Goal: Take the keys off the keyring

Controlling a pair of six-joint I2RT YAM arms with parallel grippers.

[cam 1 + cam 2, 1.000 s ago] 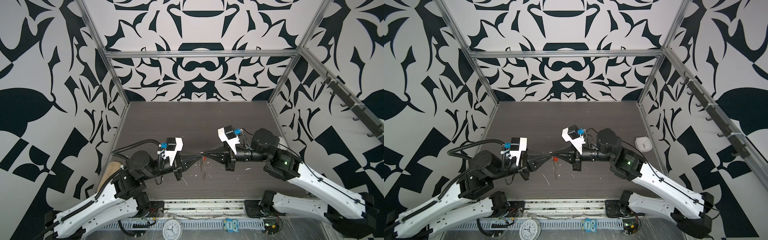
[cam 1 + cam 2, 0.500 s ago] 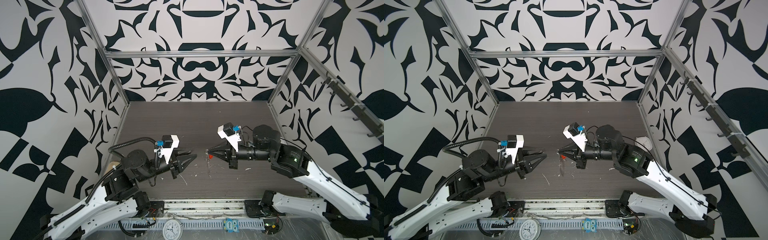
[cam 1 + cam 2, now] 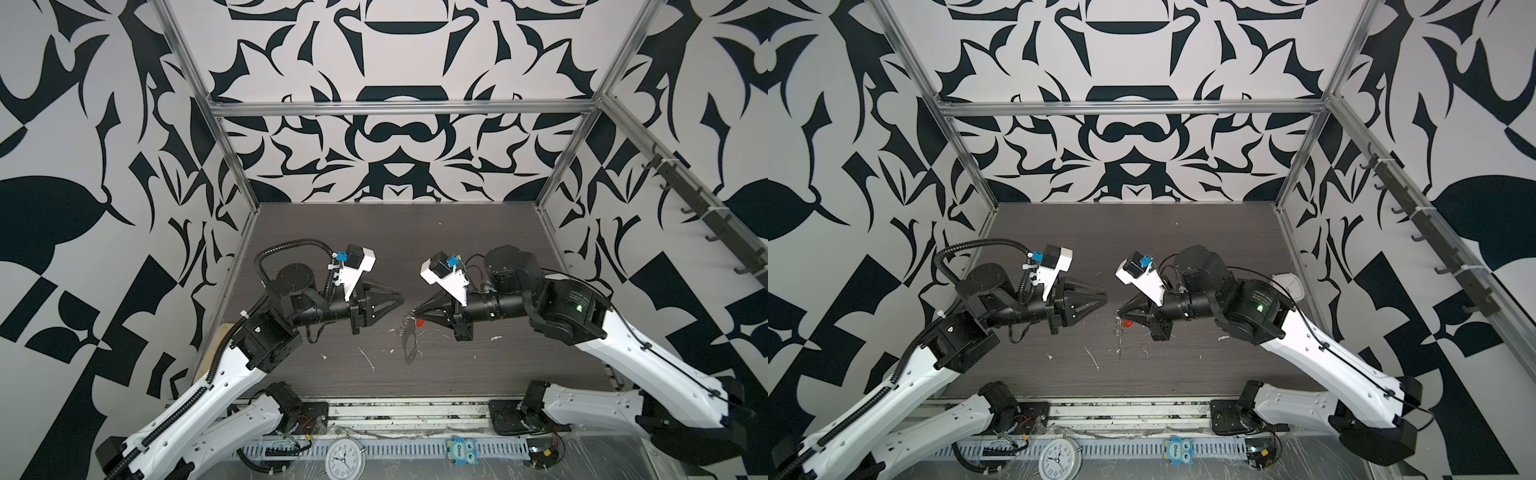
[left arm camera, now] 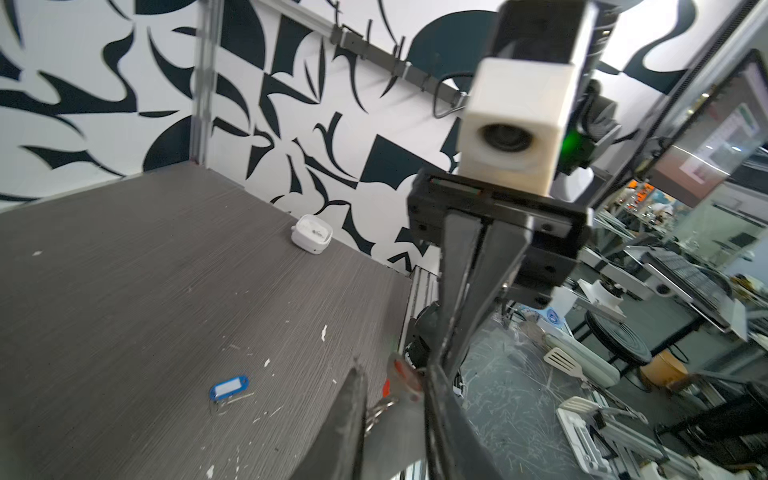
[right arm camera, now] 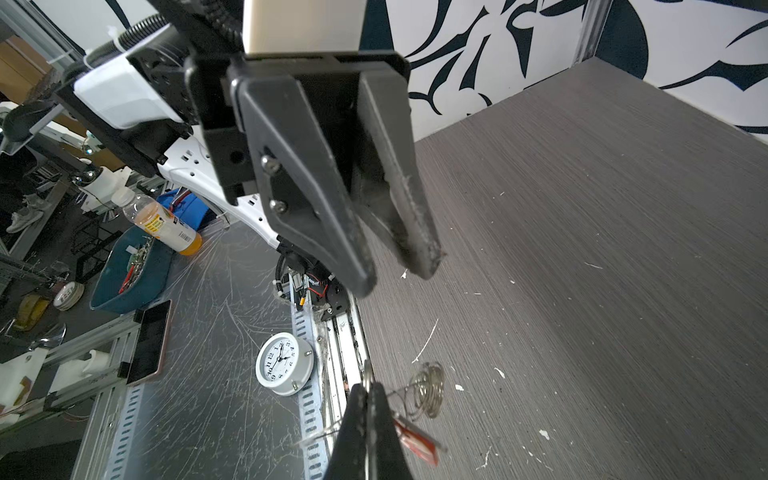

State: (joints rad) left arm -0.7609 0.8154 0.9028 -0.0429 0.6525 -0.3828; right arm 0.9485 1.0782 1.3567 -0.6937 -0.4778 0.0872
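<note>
One keyring [image 5: 428,388] hung above the bench [image 3: 374,249], near its middle. It was pinched at its upper end by the right fingers [image 3: 434,309], which were pressed together on it. Its long axis ran steeply downward, trailing toward 6 o'clock from the fingertips in both top views. The red key [image 3: 419,323] dangled beside it, at about 5 o'clock of those tips. The blue key [image 4: 229,387] lay flat on the bench, apart from the keyring. The right fingers pointed toward 9 o'clock. Facing them from nearby, the left fingers [image 3: 384,294] pointed toward 3 o'clock, partly apart and holding nothing.
</note>
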